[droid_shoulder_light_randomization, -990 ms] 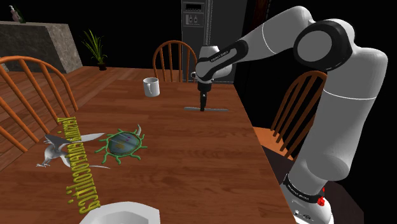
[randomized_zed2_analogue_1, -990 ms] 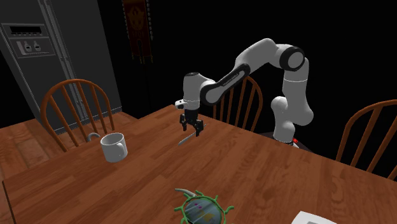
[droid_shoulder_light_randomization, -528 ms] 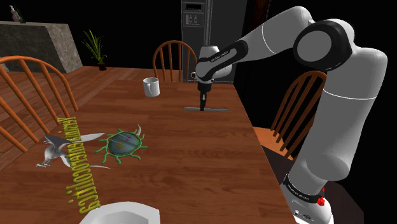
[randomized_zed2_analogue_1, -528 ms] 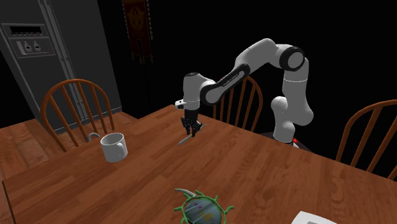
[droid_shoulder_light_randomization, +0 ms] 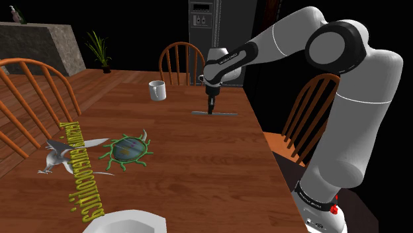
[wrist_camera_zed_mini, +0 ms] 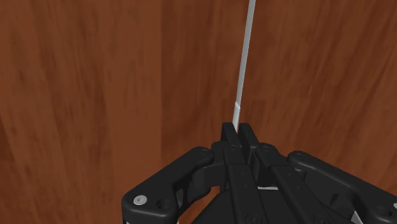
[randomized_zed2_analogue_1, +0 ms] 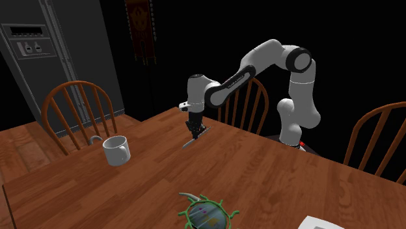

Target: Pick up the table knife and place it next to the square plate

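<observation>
Brown wooden desk [droid_shoulder_light_randomization: 198,155], wooden chairs round it, black area behind, and the action is at the far side in the shoulder view. The table knife [droid_shoulder_light_randomization: 228,113] lies flat there, to the shoulder view's right of the white mug [droid_shoulder_light_randomization: 157,90] and well apart from the white square plate [droid_shoulder_light_randomization: 122,215] at the near edge. The claw [droid_shoulder_light_randomization: 212,110] stands straight down over it, and in the wrist view the claw [wrist_camera_zed_mini: 238,130] is pinched narrow with the thin grey table knife [wrist_camera_zed_mini: 243,70] clasped between its fingertips [wrist_camera_zed_mini: 228,132]. It looks a light, stiff, slick piece, so I'd judge it likely to pivot or slide in a pinch. About mid-length, where the claw sits, seems the sensible place to hold.
</observation>
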Available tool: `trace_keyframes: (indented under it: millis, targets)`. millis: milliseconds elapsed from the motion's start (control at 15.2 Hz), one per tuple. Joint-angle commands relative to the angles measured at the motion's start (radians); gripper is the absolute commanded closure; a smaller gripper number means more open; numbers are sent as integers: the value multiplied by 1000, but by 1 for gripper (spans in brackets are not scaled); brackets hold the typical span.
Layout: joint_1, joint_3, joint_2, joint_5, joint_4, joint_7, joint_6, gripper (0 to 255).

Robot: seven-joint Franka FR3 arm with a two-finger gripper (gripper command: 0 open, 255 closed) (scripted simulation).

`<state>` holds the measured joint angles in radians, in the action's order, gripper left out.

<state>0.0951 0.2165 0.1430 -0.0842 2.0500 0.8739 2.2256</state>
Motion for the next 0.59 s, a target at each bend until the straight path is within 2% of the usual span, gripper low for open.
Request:
trace_keyframes:
  millis: [0, 528]
  targets:
    - [0, 0, -7, 2, -6, -2, -12, 255]
    - [2, 3, -51, 19, -62, -15, -112, 255]
